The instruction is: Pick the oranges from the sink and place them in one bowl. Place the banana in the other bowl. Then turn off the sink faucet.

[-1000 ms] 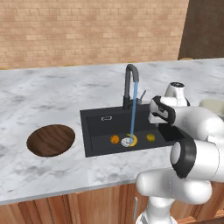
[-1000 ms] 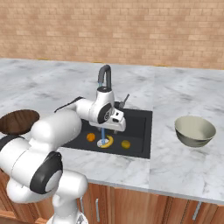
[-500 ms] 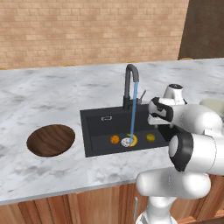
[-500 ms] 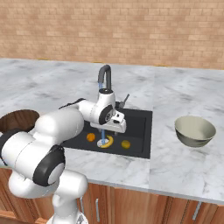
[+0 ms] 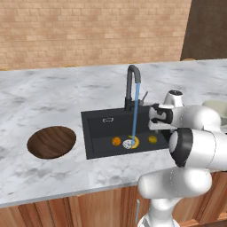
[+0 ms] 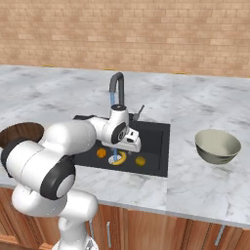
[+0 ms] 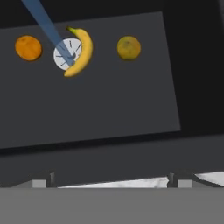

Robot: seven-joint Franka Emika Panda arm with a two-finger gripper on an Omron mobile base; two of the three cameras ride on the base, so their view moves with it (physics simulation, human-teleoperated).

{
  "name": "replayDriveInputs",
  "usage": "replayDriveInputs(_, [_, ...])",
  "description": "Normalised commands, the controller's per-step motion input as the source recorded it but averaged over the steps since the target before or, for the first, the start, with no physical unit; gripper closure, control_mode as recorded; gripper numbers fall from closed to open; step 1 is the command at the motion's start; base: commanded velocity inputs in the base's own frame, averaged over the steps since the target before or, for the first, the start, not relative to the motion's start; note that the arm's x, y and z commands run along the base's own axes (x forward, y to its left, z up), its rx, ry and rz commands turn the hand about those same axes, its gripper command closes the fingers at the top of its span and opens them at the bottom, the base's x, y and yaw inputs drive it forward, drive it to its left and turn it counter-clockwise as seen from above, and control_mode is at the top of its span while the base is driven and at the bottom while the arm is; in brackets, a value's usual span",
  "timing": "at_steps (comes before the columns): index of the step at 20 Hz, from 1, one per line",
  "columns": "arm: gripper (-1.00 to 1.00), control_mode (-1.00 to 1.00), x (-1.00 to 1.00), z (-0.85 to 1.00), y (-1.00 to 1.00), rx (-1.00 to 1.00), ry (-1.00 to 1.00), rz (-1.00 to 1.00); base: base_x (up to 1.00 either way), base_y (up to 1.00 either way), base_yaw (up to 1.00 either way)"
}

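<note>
Tool (image 6: 133,142) hangs over the sink (image 5: 99,126), jaws spread wide, empty. Step in hand looks like the first orange pick. Bright orange (image 7: 28,47), banana (image 7: 81,51), and duller orange (image 7: 128,47) lie on the basin floor. Next: descend onto one orange, close.

Sink (image 5: 99,128) set in table (image 5: 53,102), beneath tool (image 6: 133,145). In sink: banana (image 7: 81,51) beside drain (image 7: 66,53), one orange (image 7: 28,47) on one side and another orange (image 7: 128,47) opposite. Faucet (image 5: 131,86) behind sink. Bowl (image 5: 52,142) left of tool, bowl (image 6: 218,146) right.
</note>
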Motion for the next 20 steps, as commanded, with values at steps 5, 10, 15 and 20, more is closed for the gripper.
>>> replayDriveInputs(5, [-1.0, -1.0, 0.04, -0.19, -0.03, 0.0, 0.0, 0.0, 0.0, 0.0, 0.0])
replayDriveInputs(10, [-1.0, -1.0, 0.04, -0.16, -0.08, 0.0, 0.0, 0.0, 0.0, 0.0, 0.0])
replayDriveInputs(15, [-1.0, -1.0, 0.11, -0.18, -0.02, 0.0, 0.0, 0.0, 0.0, 0.0, 0.0])
replayDriveInputs(20, [-1.0, -1.0, 0.12, -0.19, -0.01, 0.0, 0.0, 0.0, 0.0, 0.0, 0.0])
